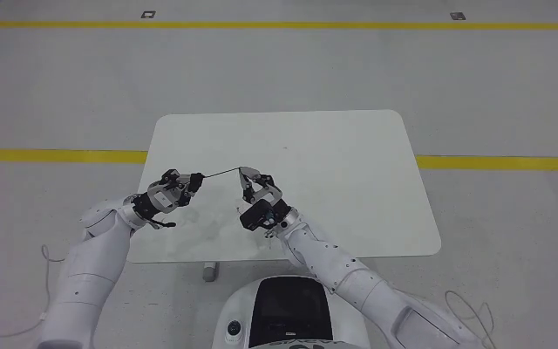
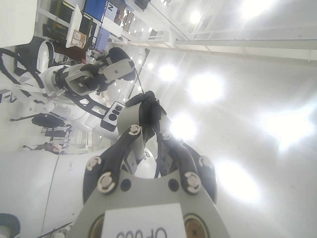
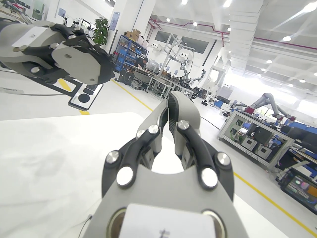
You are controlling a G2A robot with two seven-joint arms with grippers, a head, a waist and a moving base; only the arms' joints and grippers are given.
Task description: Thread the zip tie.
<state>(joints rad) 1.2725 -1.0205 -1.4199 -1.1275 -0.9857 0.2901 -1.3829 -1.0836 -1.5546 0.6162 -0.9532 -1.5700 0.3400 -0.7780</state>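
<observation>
1. White rounded worktop (image 1: 349,174): both arms hang over its near-left part.
2. Left jaws closed on one end of the thin black plastic zip tie (image 1: 221,174); right jaws closed on the other end, tips facing.
3. Tie: airborne, long axis spanning straight between the jaws. Judgement: the ends must curl together.

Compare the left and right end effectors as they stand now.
The left end effector hangs near the table's left edge; the right end effector is further in. The left points sideways at the right one; the right points away from the robot. Both are shut on the zip tie between them.
</observation>
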